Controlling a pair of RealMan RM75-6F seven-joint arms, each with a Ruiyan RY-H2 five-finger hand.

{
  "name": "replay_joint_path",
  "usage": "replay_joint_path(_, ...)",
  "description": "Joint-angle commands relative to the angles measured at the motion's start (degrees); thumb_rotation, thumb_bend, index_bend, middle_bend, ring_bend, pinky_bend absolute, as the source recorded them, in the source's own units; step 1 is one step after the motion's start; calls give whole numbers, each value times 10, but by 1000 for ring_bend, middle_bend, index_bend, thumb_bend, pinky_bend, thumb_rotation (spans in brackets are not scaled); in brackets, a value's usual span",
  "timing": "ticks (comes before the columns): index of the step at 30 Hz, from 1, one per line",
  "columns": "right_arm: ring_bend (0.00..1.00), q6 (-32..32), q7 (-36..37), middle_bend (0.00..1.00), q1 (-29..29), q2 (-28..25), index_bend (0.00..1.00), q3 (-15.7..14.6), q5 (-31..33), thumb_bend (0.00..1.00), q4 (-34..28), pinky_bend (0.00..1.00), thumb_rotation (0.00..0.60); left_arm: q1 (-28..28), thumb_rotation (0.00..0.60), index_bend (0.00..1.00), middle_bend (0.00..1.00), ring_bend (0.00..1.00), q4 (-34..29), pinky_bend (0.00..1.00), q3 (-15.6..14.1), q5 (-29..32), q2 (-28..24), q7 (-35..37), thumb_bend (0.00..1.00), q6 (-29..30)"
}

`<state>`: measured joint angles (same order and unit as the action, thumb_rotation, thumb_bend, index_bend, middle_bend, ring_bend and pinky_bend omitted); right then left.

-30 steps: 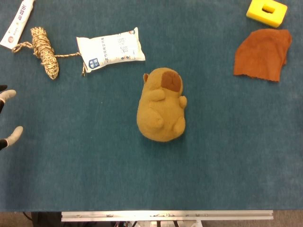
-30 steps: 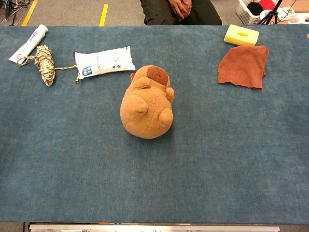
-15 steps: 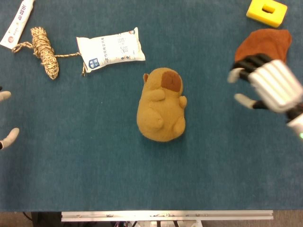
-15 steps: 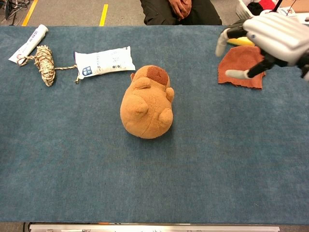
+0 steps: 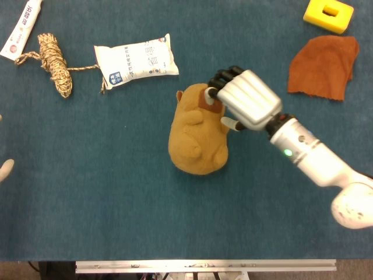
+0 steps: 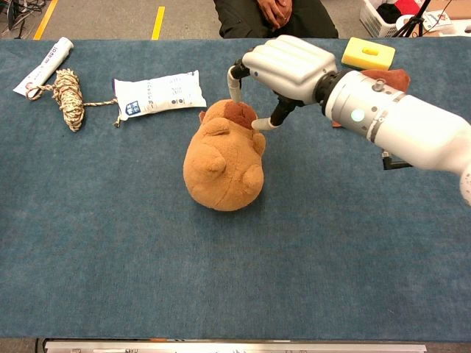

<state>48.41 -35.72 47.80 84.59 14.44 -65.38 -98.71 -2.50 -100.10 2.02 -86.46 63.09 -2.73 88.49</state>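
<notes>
A tan plush animal (image 5: pixel 197 137) with a brown face lies in the middle of the blue table (image 5: pixel 116 204); the chest view shows the plush (image 6: pixel 223 158) too. My right hand (image 5: pixel 245 99) is over its head, fingers spread and curved down around the brown face, holding nothing. In the chest view the right hand (image 6: pixel 283 66) hovers just above the head, with the thumb close to the head's right side. Of my left hand only a pale fingertip (image 5: pixel 3 169) shows at the left edge of the head view, near nothing.
A white packet (image 5: pixel 136 59), a rope bundle (image 5: pixel 55 64) and a white tube (image 5: pixel 20 29) lie at the back left. A rust cloth (image 5: pixel 323 64) and a yellow block (image 5: pixel 328 14) lie at the back right. A seated person (image 6: pixel 276 16) is beyond the far edge.
My right arm has swept in from the right, from over the rust cloth to above the plush's head. My left hand has slid further out past the left edge.
</notes>
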Motion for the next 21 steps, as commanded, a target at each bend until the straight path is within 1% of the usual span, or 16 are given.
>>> replay_joint_path(1,223,-4,-49,354,35,28,450,-1,48,176,9,278,600,3,600,254,202,91,2,142,0,0,-2,7,169,3)
replay_joint_path(8,187,6,-83,342,73,51,449,-4,94,176,18,181,600,2,600,254,201,91,6,142,-2,0,-7,19,168,-4)
replay_joint_path(12,179,11,-107,335,94,56,449,-8,119,185,25,171,600,3,600,254,201,91,8,142,-1,1,-8,27,169,-2)
replay_joint_path(16,170,12,-114,331,110,59,449,-11,142,227,28,156,600,5,600,254,201,91,11,142,0,2,-7,30,169,2)
replay_joint_path(18,156,13,-120,324,118,61,449,-16,150,246,29,121,600,6,600,254,201,91,12,142,0,1,-7,31,169,3)
replay_joint_path(21,124,22,-127,315,128,67,449,-22,154,262,32,34,600,6,600,254,201,91,13,142,1,0,-7,33,168,5)
